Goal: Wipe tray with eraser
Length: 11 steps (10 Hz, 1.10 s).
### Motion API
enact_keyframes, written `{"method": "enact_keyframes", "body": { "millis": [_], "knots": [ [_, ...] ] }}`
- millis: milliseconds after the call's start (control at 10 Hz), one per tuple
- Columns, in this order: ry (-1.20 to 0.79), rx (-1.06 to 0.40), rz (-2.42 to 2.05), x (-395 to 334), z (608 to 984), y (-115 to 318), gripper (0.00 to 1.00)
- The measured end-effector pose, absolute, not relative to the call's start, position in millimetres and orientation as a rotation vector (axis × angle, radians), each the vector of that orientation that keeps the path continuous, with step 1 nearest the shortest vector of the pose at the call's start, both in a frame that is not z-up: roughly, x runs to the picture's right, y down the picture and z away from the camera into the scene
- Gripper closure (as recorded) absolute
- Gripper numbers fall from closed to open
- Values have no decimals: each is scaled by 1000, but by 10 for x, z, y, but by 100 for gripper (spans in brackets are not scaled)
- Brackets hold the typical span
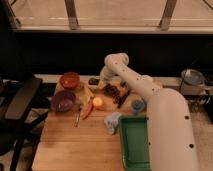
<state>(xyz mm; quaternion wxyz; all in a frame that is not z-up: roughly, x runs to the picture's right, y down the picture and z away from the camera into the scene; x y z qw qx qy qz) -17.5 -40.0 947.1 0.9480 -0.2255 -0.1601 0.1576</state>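
Observation:
The green tray (124,145) lies at the table's front right, its right side hidden under my white arm. My gripper (102,83) reaches down at the far middle of the table, well away from the tray. A small dark block, the eraser (93,81), sits right at the gripper's left tip. The gripper is shut, and I cannot tell whether the eraser is held in it.
A red bowl (70,79) and a purple bowl (63,100) stand at the left. An orange (97,102), a red pepper (88,109), a dark grape bunch (112,91), a blue cup (136,105) and a grey cloth (112,122) crowd the middle. A black chair (20,107) is left of the table.

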Motion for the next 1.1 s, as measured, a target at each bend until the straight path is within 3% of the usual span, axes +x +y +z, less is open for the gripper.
{"method": "enact_keyframes", "body": {
  "millis": [600,800,1100],
  "knots": [
    [-342,-402,321,-26,9112,-553,100],
    [-335,-398,323,14,9032,-557,86],
    [-320,-400,327,90,8921,-512,55]
  ]
}}
